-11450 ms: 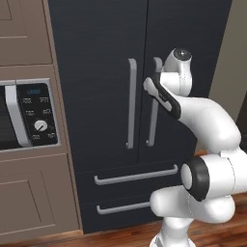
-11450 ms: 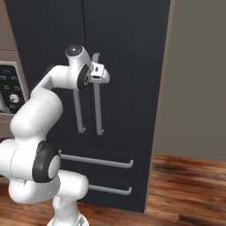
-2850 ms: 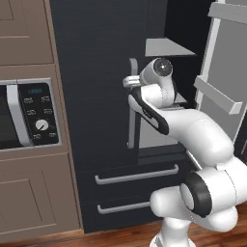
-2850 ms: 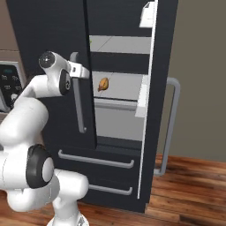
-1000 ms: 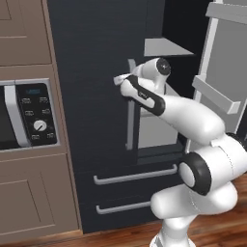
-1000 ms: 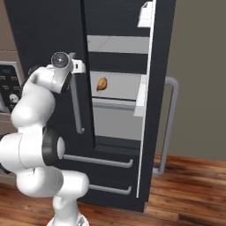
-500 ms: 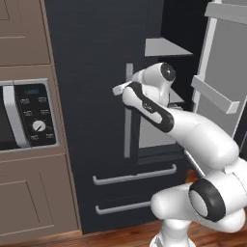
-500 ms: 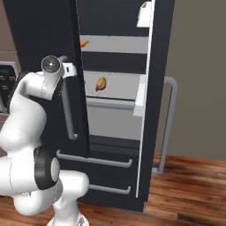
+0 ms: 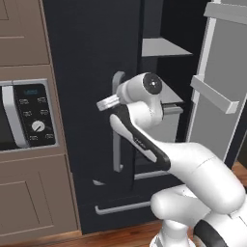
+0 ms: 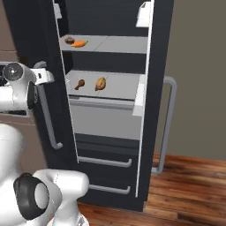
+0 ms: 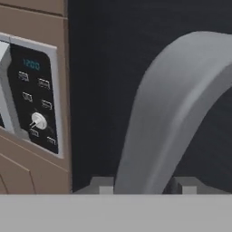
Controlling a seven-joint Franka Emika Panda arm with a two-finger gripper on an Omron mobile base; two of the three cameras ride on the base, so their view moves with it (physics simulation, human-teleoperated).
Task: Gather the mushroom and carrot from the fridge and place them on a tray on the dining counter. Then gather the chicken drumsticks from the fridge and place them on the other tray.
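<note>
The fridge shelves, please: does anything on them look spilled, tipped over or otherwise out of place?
Nothing stands out. The mushroom and carrot lie together on the upper shelf, and two chicken drumsticks lie apart on the shelf below. No spill or damage shows.

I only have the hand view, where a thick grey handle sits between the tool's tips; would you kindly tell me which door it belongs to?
Observer: It is the long grey vertical handle on the left door of the tall black fridge. That door stands partly open, and the right door is swung wide.
Operator: Thank you. Are the vegetables visible inside?
Observer: Yes, the small dark brown mushroom and the bright orange carrot lie side by side on the upper shelf.
Operator: And the meat?
Observer: Two golden-brown chicken drumsticks lie apart from each other on the shelf below.
</note>
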